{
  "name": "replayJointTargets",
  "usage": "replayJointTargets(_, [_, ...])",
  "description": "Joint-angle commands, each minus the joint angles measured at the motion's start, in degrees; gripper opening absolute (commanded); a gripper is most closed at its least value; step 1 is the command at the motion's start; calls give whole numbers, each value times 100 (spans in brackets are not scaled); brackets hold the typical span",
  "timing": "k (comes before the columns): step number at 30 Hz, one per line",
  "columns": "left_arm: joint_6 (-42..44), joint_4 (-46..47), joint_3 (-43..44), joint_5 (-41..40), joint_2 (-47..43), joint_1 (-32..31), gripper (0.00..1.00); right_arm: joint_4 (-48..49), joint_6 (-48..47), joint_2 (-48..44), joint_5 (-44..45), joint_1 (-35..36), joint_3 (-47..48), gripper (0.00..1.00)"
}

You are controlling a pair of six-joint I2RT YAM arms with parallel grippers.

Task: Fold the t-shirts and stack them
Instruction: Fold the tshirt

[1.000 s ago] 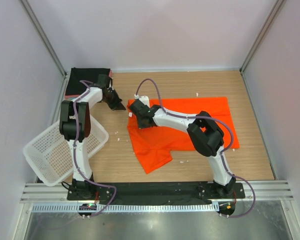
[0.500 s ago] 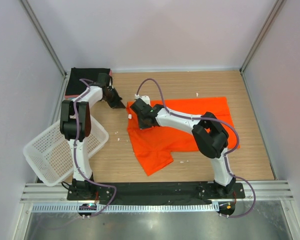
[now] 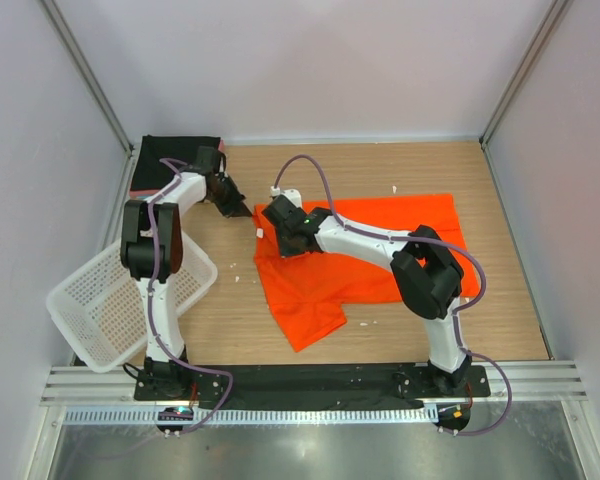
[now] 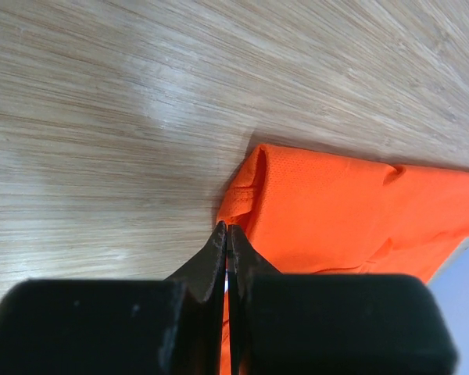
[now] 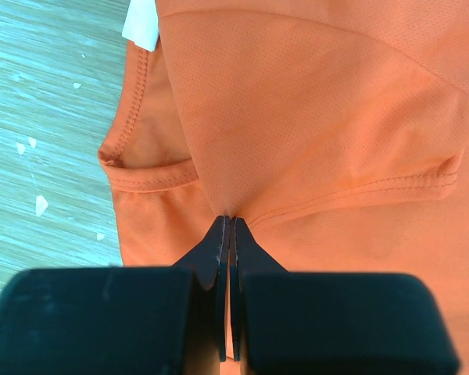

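L gripper (image 4: 227,230) & R gripper (image 5: 228,223), both clenched on shirt (image 3: 320,290), are edged right; left-side fold is judged just begun.

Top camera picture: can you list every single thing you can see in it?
orange shirt: 1, orange, spread out mid-table
black shirt: 1, black, folded, far left corner
pink shirt: 1, pink, only its edge shows under the black shirt
basket: 1, white, tilted at the near left edge
scraps: several, white, dotted on the wood
table: 1, light wood
left gripper: 1, black, shut on the orange shirt's corner
right gripper: 1, black, shut on the orange shirt near its collar
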Motion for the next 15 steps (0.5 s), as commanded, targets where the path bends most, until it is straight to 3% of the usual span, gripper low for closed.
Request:
replayJointTargets(1, [-118, 252, 74, 2, 42, -31, 0, 143, -7, -340, -31, 39, -13, 1])
replayJointTargets(15, [-127, 191, -14, -516, 315, -101, 0, -23, -121, -358, -110, 39, 66, 1])
